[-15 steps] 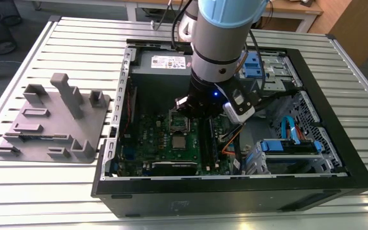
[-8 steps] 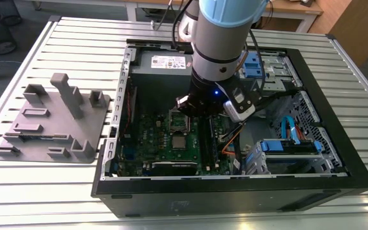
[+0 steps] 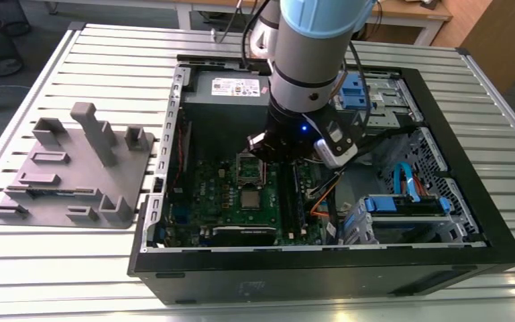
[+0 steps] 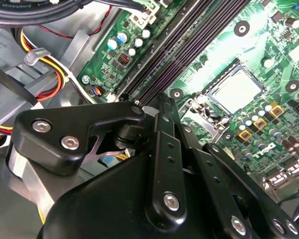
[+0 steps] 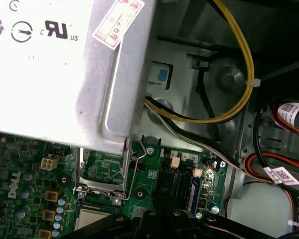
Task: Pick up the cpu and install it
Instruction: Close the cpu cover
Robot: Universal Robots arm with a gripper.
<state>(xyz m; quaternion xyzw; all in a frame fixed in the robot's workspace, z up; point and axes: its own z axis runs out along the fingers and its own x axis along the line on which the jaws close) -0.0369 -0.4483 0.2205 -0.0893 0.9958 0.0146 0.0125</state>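
- Now the gripper (image 3: 265,149) hangs inside the open computer case (image 3: 329,275), above the green motherboard (image 3: 231,201); it is closed and holds nothing.
- The cpu (image 4: 237,92) lies flat in its socket on the motherboard, pale metal top upward, near the gripper but apart from it.
- The socket's metal frame (image 5: 102,167) stands swung open just beside the cpu, on the side towards the grey power supply box (image 5: 50,74).
- Yellow, black and red cables (image 5: 239,94) run along the case wall next to the power supply.
- A grey tray with upright posts (image 3: 70,168) sits on the slatted worktop (image 3: 51,268), at the exterior view's left of the case.
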